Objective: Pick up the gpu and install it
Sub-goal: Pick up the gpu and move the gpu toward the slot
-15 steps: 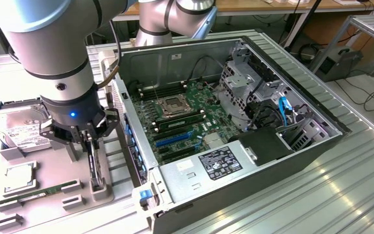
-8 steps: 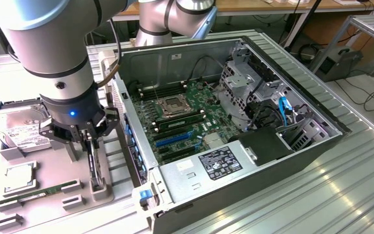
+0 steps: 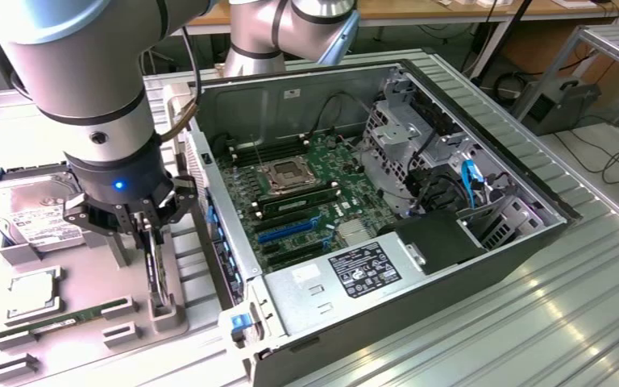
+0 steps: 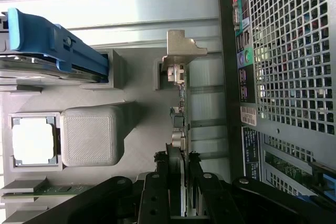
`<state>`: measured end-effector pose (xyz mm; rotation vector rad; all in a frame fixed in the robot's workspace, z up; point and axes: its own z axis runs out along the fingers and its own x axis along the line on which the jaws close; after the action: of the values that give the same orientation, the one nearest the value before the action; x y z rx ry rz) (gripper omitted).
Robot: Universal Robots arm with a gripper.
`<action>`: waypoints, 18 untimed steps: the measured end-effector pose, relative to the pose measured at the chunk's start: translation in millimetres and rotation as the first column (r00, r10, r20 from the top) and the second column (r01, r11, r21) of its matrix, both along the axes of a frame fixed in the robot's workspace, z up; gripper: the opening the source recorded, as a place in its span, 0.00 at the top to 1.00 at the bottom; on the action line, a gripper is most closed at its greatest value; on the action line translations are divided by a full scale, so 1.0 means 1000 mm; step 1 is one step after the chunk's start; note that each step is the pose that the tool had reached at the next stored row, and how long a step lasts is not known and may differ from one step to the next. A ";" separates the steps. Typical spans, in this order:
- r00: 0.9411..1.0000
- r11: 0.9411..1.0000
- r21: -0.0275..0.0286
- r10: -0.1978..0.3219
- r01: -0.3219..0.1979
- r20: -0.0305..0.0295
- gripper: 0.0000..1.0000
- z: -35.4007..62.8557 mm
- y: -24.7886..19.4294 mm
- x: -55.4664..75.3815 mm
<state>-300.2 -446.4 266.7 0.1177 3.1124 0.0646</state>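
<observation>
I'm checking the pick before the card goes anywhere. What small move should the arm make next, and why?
Probably a short, straight lift. The gripper appears shut on the top edge of the gpu, which stands upright in its slot in the grey holder, close beside the open computer case. Lifting vertically should free it without scraping the slot or the case.

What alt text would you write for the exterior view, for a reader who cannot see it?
A robot arm's hand sits low over a graphics card standing on edge in a grey tray, beside an open computer case.
</observation>
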 end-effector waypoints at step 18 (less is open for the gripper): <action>1.000 1.000 0.000 0.000 0.000 0.000 0.74 0.0172 0.0000 0.000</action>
<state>-300.2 -446.4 283.9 0.1176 3.1124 0.0645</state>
